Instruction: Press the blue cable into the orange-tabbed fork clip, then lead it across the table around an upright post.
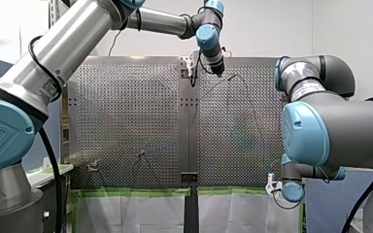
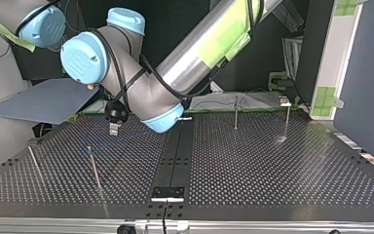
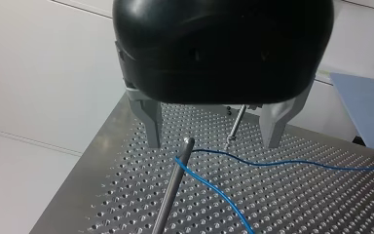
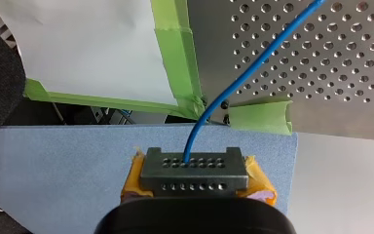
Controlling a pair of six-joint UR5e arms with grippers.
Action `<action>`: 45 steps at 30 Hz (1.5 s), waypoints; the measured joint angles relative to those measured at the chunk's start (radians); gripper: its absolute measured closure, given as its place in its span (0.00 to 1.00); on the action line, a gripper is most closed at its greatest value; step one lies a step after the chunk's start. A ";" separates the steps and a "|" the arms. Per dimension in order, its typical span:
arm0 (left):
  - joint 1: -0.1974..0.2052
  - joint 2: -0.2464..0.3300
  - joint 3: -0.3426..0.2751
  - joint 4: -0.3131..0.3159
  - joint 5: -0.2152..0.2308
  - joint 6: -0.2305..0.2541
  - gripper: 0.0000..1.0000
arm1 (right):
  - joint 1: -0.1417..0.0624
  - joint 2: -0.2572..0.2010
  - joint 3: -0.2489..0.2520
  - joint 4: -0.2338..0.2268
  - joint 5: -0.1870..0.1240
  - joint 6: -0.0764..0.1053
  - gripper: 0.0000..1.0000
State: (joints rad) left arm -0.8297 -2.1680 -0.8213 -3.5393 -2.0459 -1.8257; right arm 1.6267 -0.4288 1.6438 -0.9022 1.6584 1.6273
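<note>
**Front view.** My left gripper point(image 1: 218, 72) hangs at upper centre, over the far end of the perforated steel table point(image 1: 126, 121). My right gripper point(image 1: 271, 184) sits at lower right, by the table's near edge.

**Left wrist view.** My left jaws stand apart and hold nothing: two tapered grey metal fingers point(image 3: 153, 127) under a rounded black housing. Just ahead of them, the thin blue cable point(image 3: 209, 183) bends in a tight hairpin around the rounded head of a slim steel post point(image 3: 172, 187). A second post point(image 3: 236, 122) stands further on, seen between the fingers.

**Right wrist view.** My right jaws are clamped on the cable. It emerges from a flat metal fingertip plate point(image 4: 194, 168) drilled with two rows of small holes, with orange-yellow pads point(image 4: 260, 183) at its sides. From there the cable arcs smoothly up over the table's corner, past strips of green tape point(image 4: 175, 58) and a matte blue board point(image 4: 68, 156).
</note>
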 joint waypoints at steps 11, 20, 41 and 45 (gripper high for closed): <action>0.005 -0.001 0.000 0.048 0.019 -0.018 0.02 | 0.000 0.001 0.000 0.000 0.000 0.001 1.00; 0.015 -0.016 0.001 0.122 0.099 -0.098 0.02 | 0.000 0.001 0.000 0.000 0.000 -0.001 1.00; 0.079 -0.089 0.031 0.232 0.213 -0.246 0.02 | 0.000 0.002 0.000 -0.001 0.000 -0.001 1.00; 0.109 -0.111 0.040 0.245 0.218 -0.248 0.02 | 0.000 0.003 0.000 -0.001 0.000 0.000 1.00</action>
State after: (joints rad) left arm -0.7209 -2.2794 -0.7815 -3.2941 -1.8278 -2.0739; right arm 1.6269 -0.4261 1.6438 -0.9036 1.6584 1.6274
